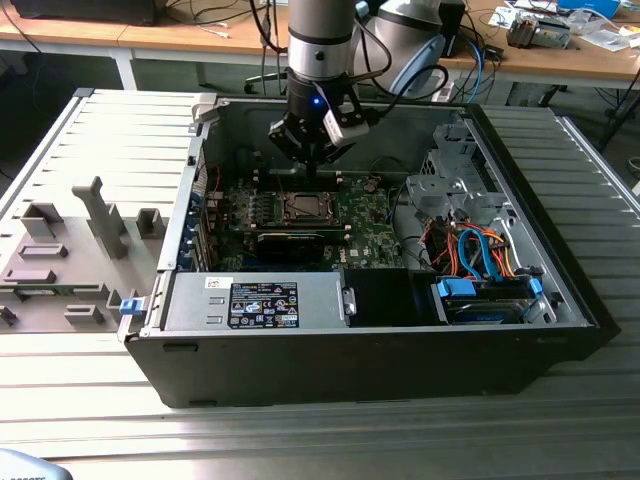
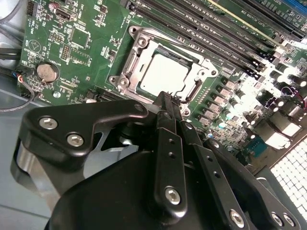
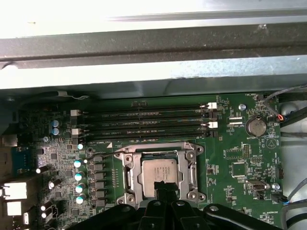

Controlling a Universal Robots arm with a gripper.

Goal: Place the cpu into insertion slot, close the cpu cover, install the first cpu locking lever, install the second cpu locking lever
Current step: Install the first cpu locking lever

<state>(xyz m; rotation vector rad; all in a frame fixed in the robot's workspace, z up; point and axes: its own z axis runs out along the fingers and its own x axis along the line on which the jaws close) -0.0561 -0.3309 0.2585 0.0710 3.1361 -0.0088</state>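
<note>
The cpu [image 2: 162, 74] [image 3: 159, 173], with its silver-grey top, sits in the insertion slot [image 1: 303, 207] on the green motherboard [image 1: 372, 228]. The cpu cover [image 2: 137, 42] [image 3: 128, 168] lies flat around it as a silver frame, and the chip shows through its opening. In the exterior view my gripper [image 1: 308, 162] hangs inside the open computer case, just above the socket. In both wrist views its black fingertips [image 2: 169, 103] [image 3: 161, 188] are pressed together with nothing between them, over one edge of the cover.
Long black memory slots [image 3: 144, 122] run beside the socket, and a coin battery [image 3: 255, 126] sits nearby. The case holds a power supply [image 1: 262, 302] at the front, a metal drive cage [image 1: 450, 180] and orange and blue cables [image 1: 480, 250] toward the exterior view's right. A grey fixture tray [image 1: 70, 250] lies outside.
</note>
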